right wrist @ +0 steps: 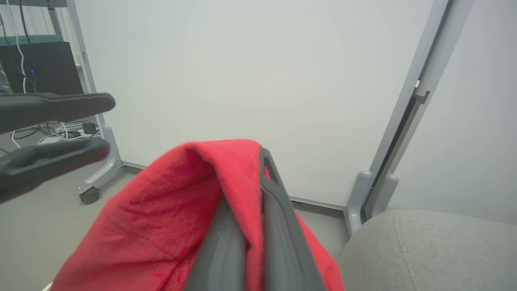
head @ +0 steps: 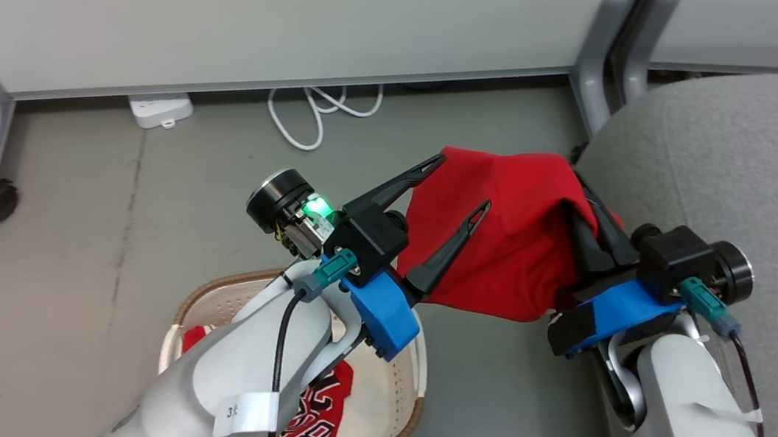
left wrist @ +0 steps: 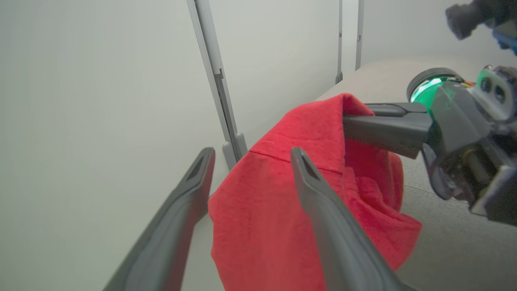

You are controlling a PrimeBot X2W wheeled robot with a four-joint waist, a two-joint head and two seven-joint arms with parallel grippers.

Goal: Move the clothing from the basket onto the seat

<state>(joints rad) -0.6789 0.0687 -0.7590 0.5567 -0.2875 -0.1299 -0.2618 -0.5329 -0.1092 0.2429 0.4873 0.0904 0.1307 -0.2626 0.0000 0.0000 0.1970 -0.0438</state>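
Up in the air, over the grey floor: a soft plain red garment [head: 506,233], right beside the rounded corner of the big light-grey cloth seat [head: 738,157], not yet laid flat on it. Pinched at its top fold by the right gripper [head: 586,213], shut tight on the cloth. On the other side, the left gripper [head: 460,183], spread wide and holding nothing, with the edge of the cloth hanging loose by its fingers. Down in the cream-white plastic basket [head: 223,298] with holes and a brown rim: a red jersey [head: 315,425] with black-and-white letters, waiting for its turn.

Looks light, floppy and easy to lift, not breakable. Droops and folds from one pinch, so may slip if grabbed by a thin edge. Best to grab a thick bunched fold near the middle and squeeze firmly.
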